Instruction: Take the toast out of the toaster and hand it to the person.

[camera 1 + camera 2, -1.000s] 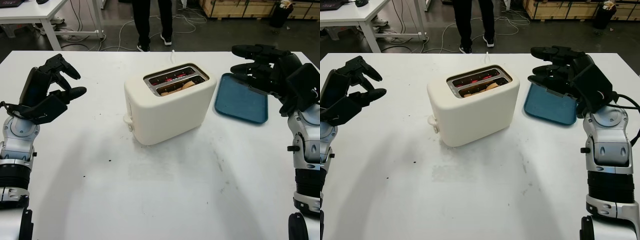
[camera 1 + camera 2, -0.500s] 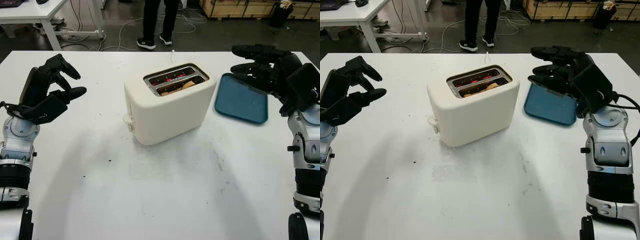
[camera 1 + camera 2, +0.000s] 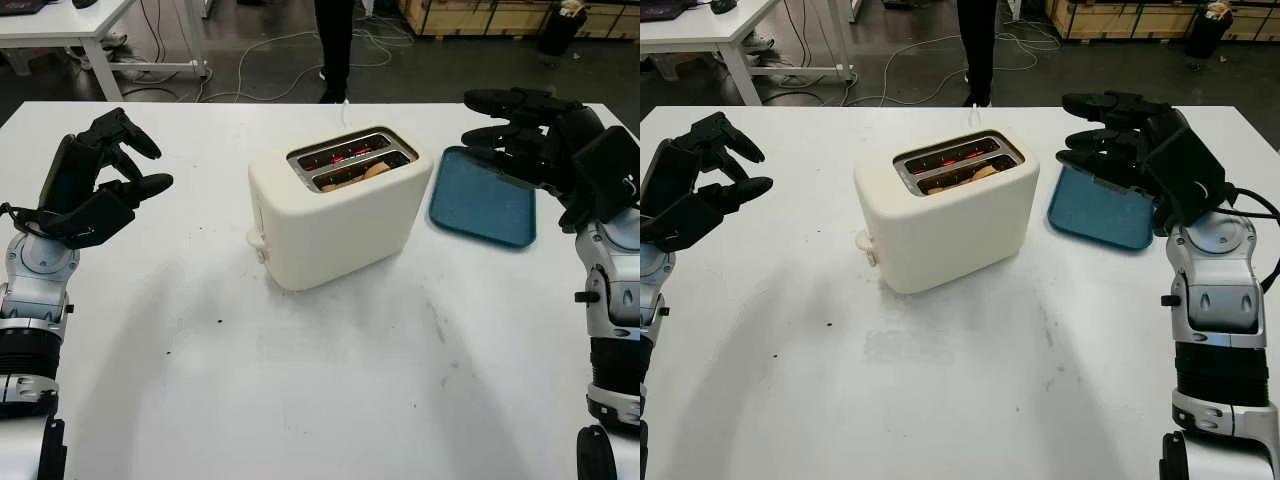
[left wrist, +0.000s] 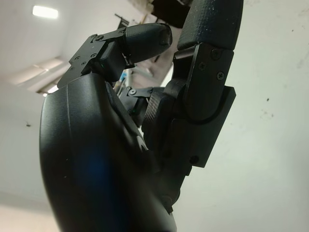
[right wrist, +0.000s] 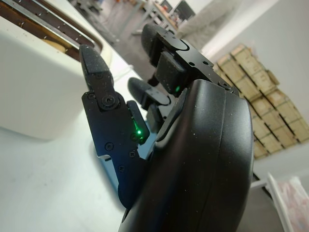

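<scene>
- Left eye view: a cream, round-cornered toaster (image 3: 338,205) with a smooth, matte-looking shell stands at the centre of the white table (image 3: 330,400). The toast (image 3: 362,174) sits low in the nearer slot, a pale brown edge just under the rim; the slot behind glows red. A flat blue tray (image 3: 483,197) with rounded corners lies to the right of the toaster, close but apart. The left hand (image 3: 100,180), black and hard-shelled, hovers at the left edge of the frame, closed and holding nothing. The right hand (image 3: 535,135) hangs at the upper right over the tray's far side, open and likewise empty. A person's legs (image 3: 336,45) stand at the top centre, beyond the table.
- Right eye view: the same layout. Both hands are well apart from the toaster, so I judge the task has not begun: waiting while the toaster heats is the step in hand. The next move likely calls for the right hand, the nearer one, to travel over the slot and pinch the thin exposed edge of the bread, which offers little to grip.
- Left wrist view: the hand's glossy shell and its fingers (image 4: 205,72) against the speckled tabletop, closed on nothing.
- Right wrist view: the black fingers (image 5: 104,111) point toward the toaster's cream wall (image 5: 34,87), with a gap between.
</scene>
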Tool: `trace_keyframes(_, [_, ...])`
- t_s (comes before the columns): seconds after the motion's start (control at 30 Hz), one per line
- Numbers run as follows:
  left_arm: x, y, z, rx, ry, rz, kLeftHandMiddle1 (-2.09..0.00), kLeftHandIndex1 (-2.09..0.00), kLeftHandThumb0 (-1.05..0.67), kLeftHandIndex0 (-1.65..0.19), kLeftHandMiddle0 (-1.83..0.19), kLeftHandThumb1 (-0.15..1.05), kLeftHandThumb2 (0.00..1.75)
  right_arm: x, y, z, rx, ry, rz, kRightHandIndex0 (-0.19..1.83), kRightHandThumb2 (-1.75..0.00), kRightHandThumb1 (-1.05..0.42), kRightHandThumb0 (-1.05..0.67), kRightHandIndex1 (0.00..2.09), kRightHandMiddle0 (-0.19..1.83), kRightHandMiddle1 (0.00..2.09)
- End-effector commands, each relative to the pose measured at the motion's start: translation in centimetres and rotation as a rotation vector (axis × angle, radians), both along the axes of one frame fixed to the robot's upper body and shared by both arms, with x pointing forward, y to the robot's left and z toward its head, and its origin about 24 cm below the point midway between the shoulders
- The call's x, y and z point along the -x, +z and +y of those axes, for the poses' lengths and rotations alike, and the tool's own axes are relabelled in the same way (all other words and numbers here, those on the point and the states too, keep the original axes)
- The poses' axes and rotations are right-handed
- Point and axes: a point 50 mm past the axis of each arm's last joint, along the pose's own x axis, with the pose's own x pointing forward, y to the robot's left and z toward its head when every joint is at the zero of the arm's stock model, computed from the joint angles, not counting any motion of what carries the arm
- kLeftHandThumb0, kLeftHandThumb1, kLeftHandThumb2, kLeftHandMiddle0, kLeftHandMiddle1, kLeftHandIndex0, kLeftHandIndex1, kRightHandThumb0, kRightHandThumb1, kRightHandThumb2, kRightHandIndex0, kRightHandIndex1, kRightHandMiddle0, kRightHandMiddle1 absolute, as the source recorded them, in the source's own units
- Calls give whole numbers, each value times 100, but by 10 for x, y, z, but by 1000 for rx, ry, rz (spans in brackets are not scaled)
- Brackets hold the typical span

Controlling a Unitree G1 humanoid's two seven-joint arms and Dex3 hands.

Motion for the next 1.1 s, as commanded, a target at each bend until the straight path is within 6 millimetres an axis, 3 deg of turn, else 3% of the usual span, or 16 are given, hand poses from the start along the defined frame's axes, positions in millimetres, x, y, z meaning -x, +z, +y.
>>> trace_keyframes(0.0, [-2, 5, -3, 4, -4, -17, -159, -156, -105, -43, -60, 92, 20, 0, 4, 2, -5, -1, -10, 52, 0, -77, -38, 69, 78, 1])
trace_keyframes(1.07, [-1, 3, -4, 6, -9, -8, -161, -157, -105, -43, -62, 92, 19, 1, 3, 3, 4, 2, -18, 52, 0, -78, -34, 72, 79, 1])
